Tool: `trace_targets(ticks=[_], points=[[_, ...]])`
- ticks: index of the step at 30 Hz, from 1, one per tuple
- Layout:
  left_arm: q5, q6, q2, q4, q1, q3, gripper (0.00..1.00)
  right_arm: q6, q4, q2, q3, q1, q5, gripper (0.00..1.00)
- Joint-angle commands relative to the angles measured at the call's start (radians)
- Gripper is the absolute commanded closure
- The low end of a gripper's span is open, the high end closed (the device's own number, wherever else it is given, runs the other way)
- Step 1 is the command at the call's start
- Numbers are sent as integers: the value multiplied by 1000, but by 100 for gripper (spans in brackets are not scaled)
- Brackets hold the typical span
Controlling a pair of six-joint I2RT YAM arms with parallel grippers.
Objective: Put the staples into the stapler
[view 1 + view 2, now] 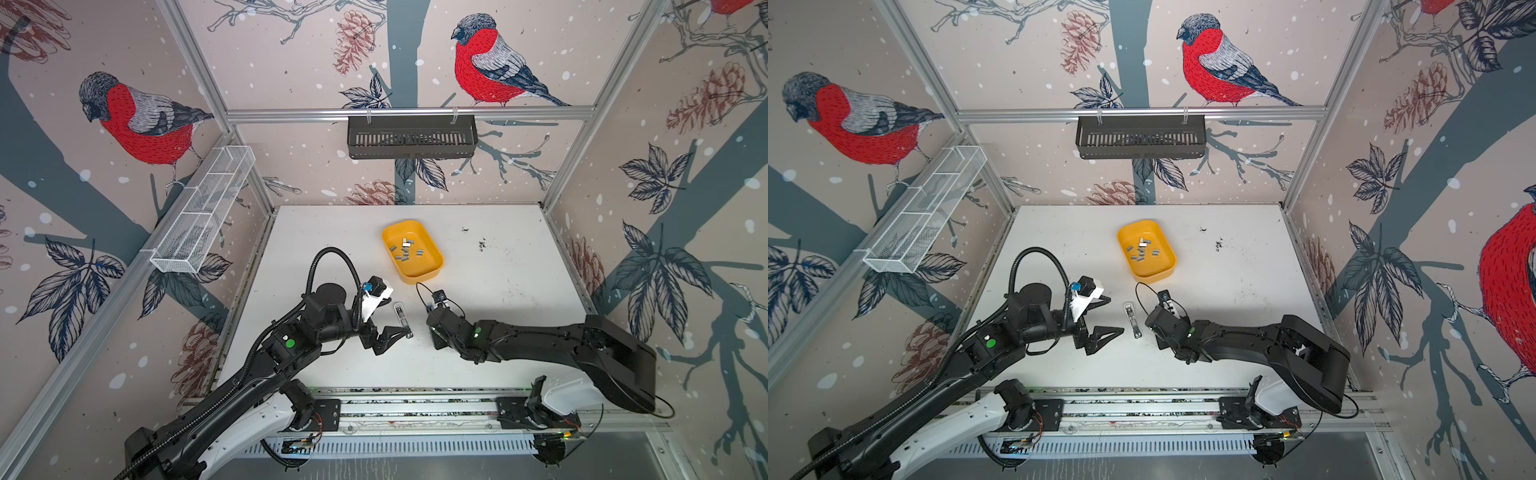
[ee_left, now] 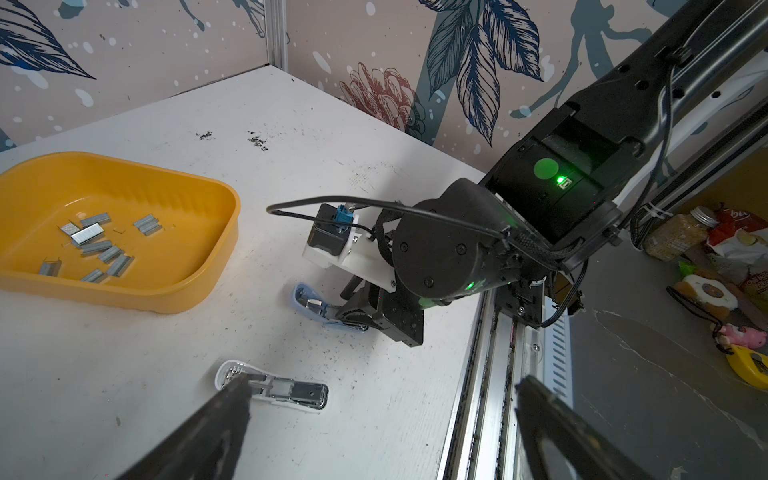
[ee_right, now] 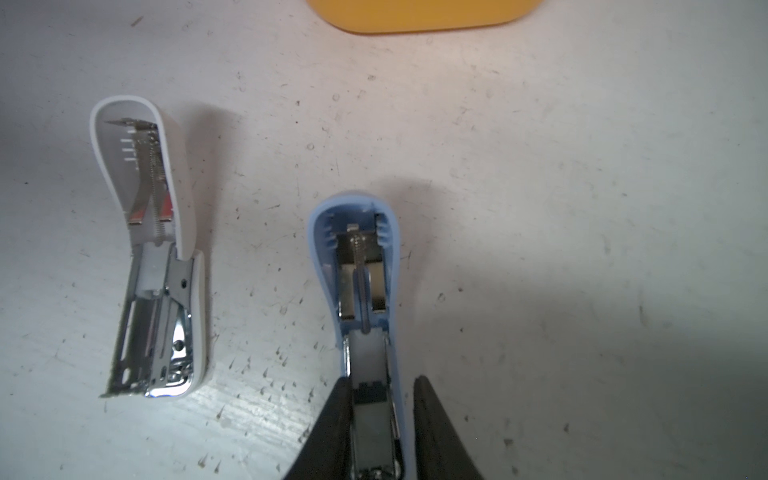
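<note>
Black basket (image 1: pixel 411 139), white mesh rack (image 1: pixel 203 212) (both wall-hung)

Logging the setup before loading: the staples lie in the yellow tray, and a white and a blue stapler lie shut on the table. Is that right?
Not shut: the right wrist view shows the white stapler and the blue stapler both lying open on the table, lids swung back and metal channels exposed. The staples do lie in the yellow tray.
</note>
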Motion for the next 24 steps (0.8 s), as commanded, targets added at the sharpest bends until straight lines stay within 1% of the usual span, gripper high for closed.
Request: trace_targets(ticks=[1,6,11,15,24], points=[[-3,14,0,15,0,2,1,11,-12,-22,-3,-3,5,69],[-3,14,1,17,0,0,1,11,0,-53,-11,-25,-28,68],[-6,14,2,15,0,2,1,1,13,-67,-13,-56,-68,70],[-6,12,1,16,0,1,1,-8,23,-56,-6,-84,-110,70],[-5,14,8,17,0,3,1,-23,21,-6,23,-116,-151,70]])
